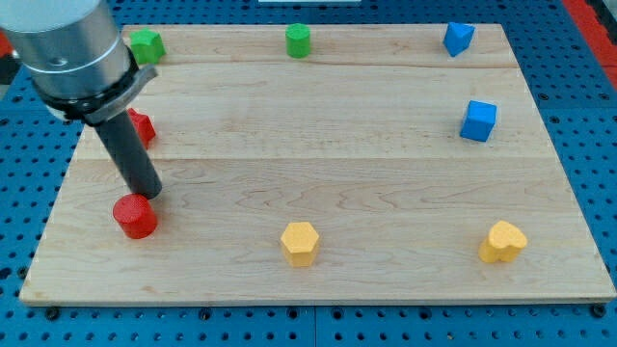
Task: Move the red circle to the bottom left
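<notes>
The red circle [135, 216], a short red cylinder, stands on the wooden board [318, 164] near its bottom left corner. My tip [147, 193] is at the circle's upper right edge, touching or almost touching it. A second red block [142, 127] sits above, at the view's left, partly hidden behind the rod; its shape cannot be made out.
A green block [147, 44] is at the top left, a green cylinder [298, 40] at top centre. A blue block [458, 38] is at top right, a blue cube [478, 120] below it. A yellow hexagon [300, 243] and a yellow heart [503, 241] lie along the bottom.
</notes>
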Robot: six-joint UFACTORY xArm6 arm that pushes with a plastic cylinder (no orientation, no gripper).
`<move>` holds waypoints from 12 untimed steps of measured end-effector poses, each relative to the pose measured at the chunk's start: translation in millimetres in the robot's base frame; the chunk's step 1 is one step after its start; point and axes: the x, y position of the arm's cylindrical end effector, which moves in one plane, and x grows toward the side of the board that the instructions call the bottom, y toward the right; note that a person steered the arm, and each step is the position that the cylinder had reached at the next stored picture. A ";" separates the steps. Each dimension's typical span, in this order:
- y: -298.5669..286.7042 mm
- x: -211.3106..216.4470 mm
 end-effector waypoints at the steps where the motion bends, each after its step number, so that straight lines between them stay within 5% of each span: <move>1: 14.7 -0.8; 7: -10.5 41.1; 11: -26.9 40.5; 12: 2.4 11.5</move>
